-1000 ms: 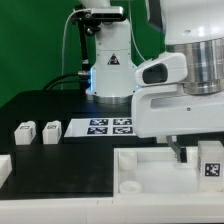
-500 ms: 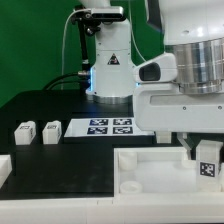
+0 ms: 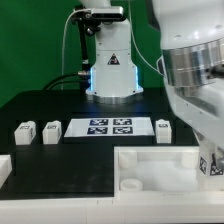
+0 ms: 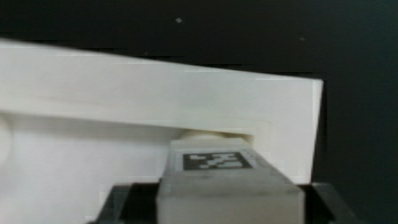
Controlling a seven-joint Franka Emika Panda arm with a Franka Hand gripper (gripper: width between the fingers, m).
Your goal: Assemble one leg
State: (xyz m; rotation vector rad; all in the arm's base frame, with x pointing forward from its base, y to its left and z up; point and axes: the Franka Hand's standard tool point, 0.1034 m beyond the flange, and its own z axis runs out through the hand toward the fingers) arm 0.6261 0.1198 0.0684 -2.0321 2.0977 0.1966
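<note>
Arm has swung, uncovering another leg (image 3: 165, 128).

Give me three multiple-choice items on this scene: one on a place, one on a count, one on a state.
1. The marker board lies:
A) on the black table, beyond the panel
B) on top of the panel
C) on the robot's base

2. Loose legs standing on the table:
A) one
B) two
C) three

3. The gripper is:
A) open and empty
B) shut on a leg
C) shut on the marker board

Answers:
1 A: it lies flat on the table.
2 C: two at the exterior view's left, one right of the board.
3 B: the wrist view shows the held leg between the fingers.
</note>
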